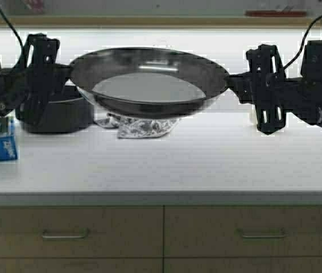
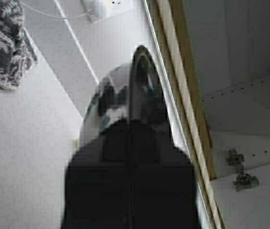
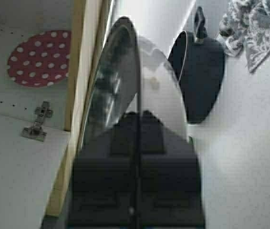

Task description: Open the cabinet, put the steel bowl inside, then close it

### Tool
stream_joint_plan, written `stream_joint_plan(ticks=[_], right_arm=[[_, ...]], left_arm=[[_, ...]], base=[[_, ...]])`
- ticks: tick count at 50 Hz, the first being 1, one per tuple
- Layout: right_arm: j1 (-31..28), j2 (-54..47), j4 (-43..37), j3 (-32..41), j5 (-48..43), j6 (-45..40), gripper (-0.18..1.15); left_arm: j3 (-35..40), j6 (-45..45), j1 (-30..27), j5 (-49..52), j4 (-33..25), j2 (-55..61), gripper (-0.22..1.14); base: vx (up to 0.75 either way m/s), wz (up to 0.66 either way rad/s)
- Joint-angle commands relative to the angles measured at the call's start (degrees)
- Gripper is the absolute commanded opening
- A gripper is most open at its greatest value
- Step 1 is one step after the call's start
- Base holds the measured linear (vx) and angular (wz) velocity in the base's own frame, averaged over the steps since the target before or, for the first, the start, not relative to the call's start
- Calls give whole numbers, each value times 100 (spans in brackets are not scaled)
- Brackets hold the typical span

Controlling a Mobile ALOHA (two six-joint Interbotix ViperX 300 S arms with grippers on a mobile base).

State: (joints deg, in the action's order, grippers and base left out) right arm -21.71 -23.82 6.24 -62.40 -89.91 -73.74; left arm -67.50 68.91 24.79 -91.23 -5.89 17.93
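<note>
The steel bowl (image 1: 149, 82) is wide, shallow and shiny, and it hangs level in the air above the white counter. My left gripper (image 1: 70, 71) is shut on its left rim and my right gripper (image 1: 232, 82) is shut on its right rim. In the left wrist view the bowl (image 2: 142, 86) stands edge-on between the jaws of my left gripper (image 2: 130, 121). In the right wrist view the bowl (image 3: 120, 81) stands the same way in my right gripper (image 3: 137, 114). The cabinet is open: its tan frame edge (image 2: 187, 86) and grey inside (image 3: 15, 138) show beside the bowl.
A black pot (image 1: 58, 114) stands on the counter (image 1: 206, 165) under my left arm. A grey patterned cloth (image 1: 141, 125) lies under the bowl. A blue box (image 1: 3, 142) stands at the left. A red dotted plate (image 3: 39, 57) lies in the cabinet. Base drawers (image 1: 161, 233) are below.
</note>
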Motion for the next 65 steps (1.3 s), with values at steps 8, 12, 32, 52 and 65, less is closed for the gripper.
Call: stream_joint_plan(ticks=[8, 12, 32, 52, 65], right_arm=[[-281, 1143, -281, -211, 413, 53, 7], [-281, 1494, -281, -185, 712, 62, 7], [-281, 2830, -281, 457, 2566, 26, 7], [-281, 3683, -624, 1380, 4526, 70, 7], [-281, 3683, -677, 2021, 5159, 79, 7]], left_arm=[[-35, -26, 79, 905, 26, -1099, 2], [9, -44, 79, 1239, 26, -1433, 2], [817, -62, 79, 3243, 53, -2698, 2], [2101, -413, 79, 5344, -185, -3287, 2], [2777, -448, 79, 6056, -211, -3243, 2]], base=[[0, 0], [0, 0], [0, 0], [0, 0], [0, 0]])
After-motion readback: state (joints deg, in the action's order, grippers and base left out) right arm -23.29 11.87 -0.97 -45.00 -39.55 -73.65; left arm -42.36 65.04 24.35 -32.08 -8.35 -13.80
